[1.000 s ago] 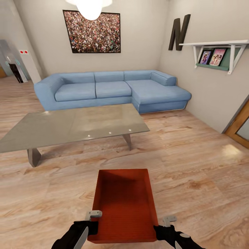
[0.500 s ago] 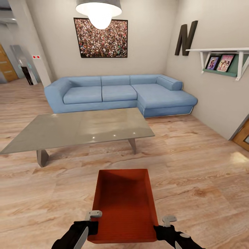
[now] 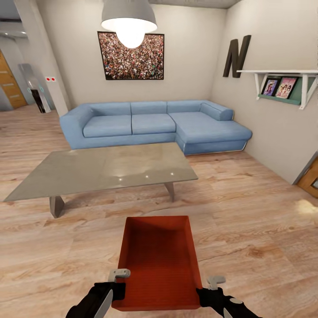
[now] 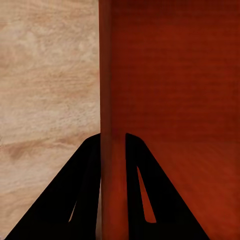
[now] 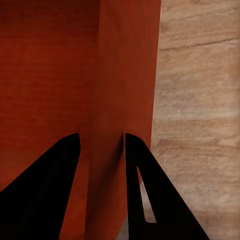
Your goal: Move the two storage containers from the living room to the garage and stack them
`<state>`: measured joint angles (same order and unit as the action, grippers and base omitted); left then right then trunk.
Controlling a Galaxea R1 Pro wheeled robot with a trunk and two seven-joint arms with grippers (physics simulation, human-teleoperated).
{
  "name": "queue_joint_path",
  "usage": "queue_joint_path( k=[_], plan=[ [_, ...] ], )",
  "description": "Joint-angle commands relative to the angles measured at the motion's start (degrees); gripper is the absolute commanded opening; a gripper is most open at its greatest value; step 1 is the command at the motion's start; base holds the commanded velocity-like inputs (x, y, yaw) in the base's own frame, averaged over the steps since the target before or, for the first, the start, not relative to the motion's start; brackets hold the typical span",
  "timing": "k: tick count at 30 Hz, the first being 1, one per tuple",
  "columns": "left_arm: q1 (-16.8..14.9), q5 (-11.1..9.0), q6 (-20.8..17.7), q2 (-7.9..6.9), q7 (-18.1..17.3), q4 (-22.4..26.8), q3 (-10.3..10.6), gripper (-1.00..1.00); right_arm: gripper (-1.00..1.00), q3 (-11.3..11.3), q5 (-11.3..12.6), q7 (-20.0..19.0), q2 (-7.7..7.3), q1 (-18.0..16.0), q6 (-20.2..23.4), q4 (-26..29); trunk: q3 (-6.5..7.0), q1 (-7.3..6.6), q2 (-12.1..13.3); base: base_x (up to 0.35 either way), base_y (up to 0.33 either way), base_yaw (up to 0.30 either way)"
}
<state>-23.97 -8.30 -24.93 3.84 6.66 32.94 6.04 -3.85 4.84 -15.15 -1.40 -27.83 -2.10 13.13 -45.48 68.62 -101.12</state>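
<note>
Two claws, left (image 3: 118,282) and right (image 3: 211,287), clamp the storage container's (image 3: 157,260) side walls.

Matt red-orange container (image 3: 159,260); glossy glass table (image 3: 66,172); wood-plank floor (image 3: 247,221).

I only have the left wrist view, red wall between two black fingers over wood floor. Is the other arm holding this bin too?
Observer: Yes. The right gripper straddles the opposite wall of the bin.
Operator: Anything inside the bin?
Observer: No, the head view shows it empty.
Operator: What's ahead of me?
Observer: A glass coffee table, and a blue sofa beyond it.
</note>
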Motion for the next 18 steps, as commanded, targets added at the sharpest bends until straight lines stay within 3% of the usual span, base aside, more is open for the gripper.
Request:
queue_joint_path(
  k=[1, 14, 18],
  plan=[
    [-0.02, 0.39, -0.38, -0.24, 0.81, 0.11, 0.2, -1.0, -1.0, -0.46, 0.52, -0.03, -0.1, -0.04, -0.19, -0.04, 0.23, -0.23, 0.4, 0.0, 0.0, 0.0],
    [-0.02, 0.45, -0.38, -0.31, 0.81, 0.11, 0.2, -1.0, -1.0, -0.46, 0.52, 0.03, -0.1, -0.04, -0.19, -0.04, 3.69, -3.09, 5.61, 0.0, 0.0, 0.018],
    [-0.02, 0.46, -0.38, -0.33, 0.81, 0.11, 0.2, -1.0, -1.0, -0.46, 0.46, 0.03, -0.1, -0.04, -0.19, -0.04, 4.71, -3.97, 7.21, 0.0, 0.0, 0.126]
  ],
)
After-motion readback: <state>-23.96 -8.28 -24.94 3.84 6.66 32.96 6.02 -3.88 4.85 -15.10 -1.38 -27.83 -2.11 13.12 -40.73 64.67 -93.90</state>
